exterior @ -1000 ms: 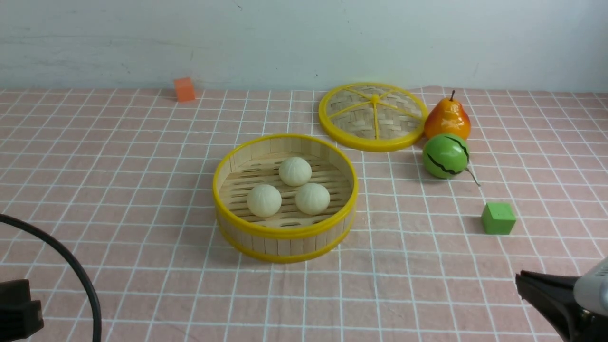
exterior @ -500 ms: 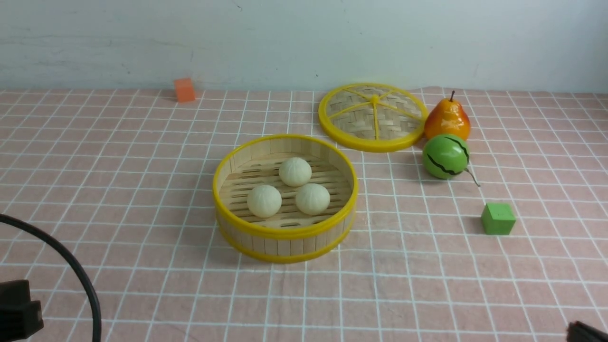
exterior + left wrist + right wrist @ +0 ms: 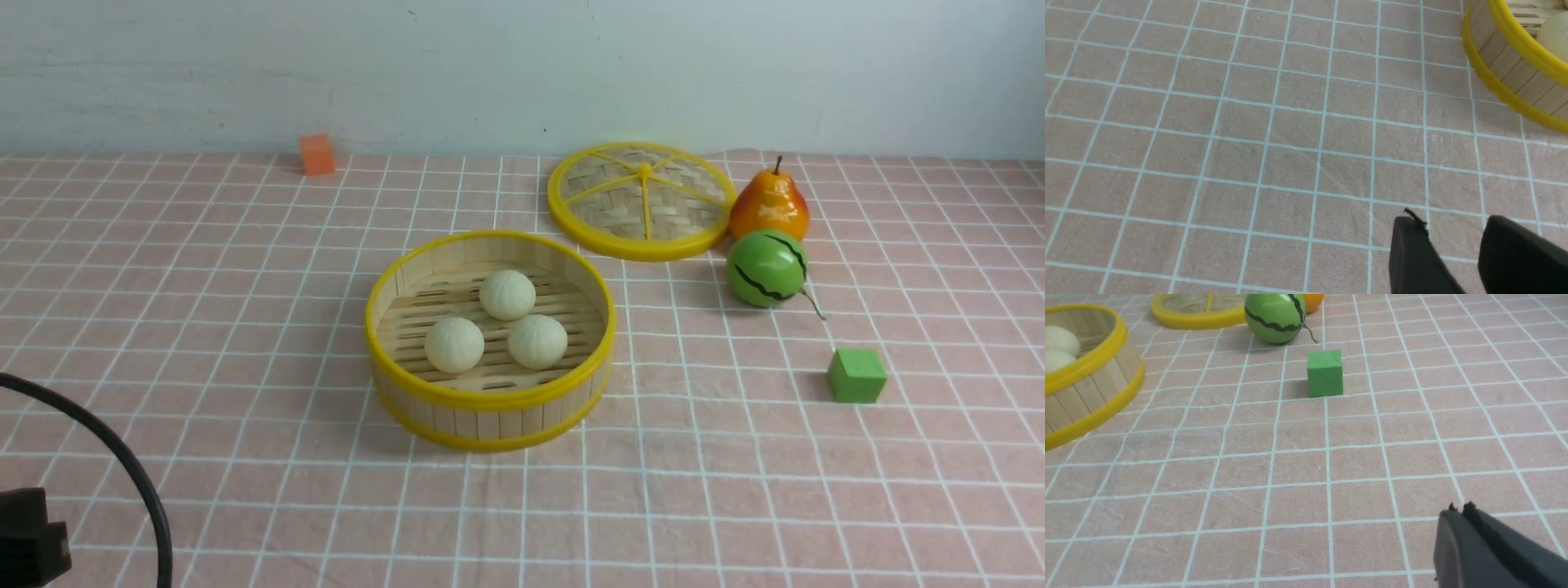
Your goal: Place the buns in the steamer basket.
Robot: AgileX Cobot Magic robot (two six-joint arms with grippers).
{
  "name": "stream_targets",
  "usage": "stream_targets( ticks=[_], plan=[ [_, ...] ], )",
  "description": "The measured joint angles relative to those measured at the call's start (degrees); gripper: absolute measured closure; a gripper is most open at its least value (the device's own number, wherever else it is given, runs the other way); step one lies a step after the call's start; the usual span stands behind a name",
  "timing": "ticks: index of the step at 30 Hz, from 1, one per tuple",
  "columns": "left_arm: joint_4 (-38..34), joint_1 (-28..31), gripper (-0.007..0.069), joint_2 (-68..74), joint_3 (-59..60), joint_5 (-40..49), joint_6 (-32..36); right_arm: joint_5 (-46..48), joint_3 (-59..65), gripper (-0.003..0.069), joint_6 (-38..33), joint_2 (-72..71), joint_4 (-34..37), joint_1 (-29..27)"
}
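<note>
The right claw hangs low over the bare checked cloth, its two black fingers pressed together with nothing between them, which reads as an arm parked out of the way with its work done. The left claw sits somewhat higher on its own side, its fingers parted by a clear gap and holding nothing, bare cloth beneath it. Ahead of the right claw and a little toward the middle stands the green block, apart from everything else, and past that the striped green melon with the orange pear just behind it, both beside the flat woven lid, which lies set aside so the basket stays open. Ahead of the left claw and off toward the centre sits the steamer basket, and the three buns rest in a cluster on its slatted floor, none on the cloth, so the task looks finished. Farthest off, near the wall, is a small orange block. No brand, label or writing can be read anywhere.
</note>
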Motion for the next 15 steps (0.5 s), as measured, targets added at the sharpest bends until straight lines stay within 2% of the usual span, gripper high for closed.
stream_targets(
  ticks=[15],
  plan=[
    [0.0,0.0,0.0386,0.0,0.0,0.0,0.0,0.5,-0.1,0.0652,0.0,-0.1,0.1,0.0]
  ],
)
